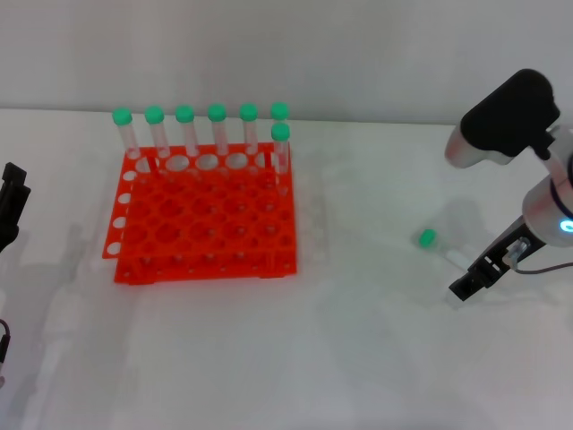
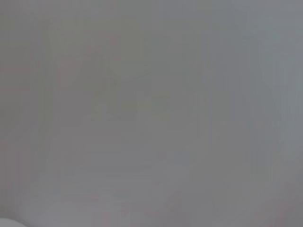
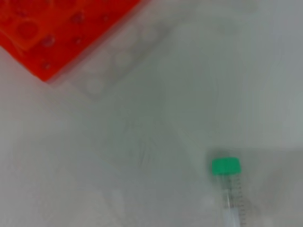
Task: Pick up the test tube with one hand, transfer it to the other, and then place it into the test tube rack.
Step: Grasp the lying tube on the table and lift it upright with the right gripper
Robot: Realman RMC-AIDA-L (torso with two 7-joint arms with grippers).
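The test tube [image 1: 439, 249] lies on its side on the white table at the right, its green cap [image 1: 427, 238] pointing toward the rack. It also shows in the right wrist view [image 3: 228, 189], running out of the picture's edge. My right gripper [image 1: 469, 285] is low over the table at the tube's tapered end; I cannot tell whether it touches the tube. The orange-red test tube rack [image 1: 204, 219] stands left of centre; a corner of it shows in the right wrist view [image 3: 57, 33]. My left gripper [image 1: 11, 204] is parked at the left edge.
Several capped tubes [image 1: 185, 134] stand upright in the rack's back row, and one more [image 1: 280, 148] stands at the right just in front of them. Bare white table lies between the rack and the lying tube. The left wrist view shows only a blank pale surface.
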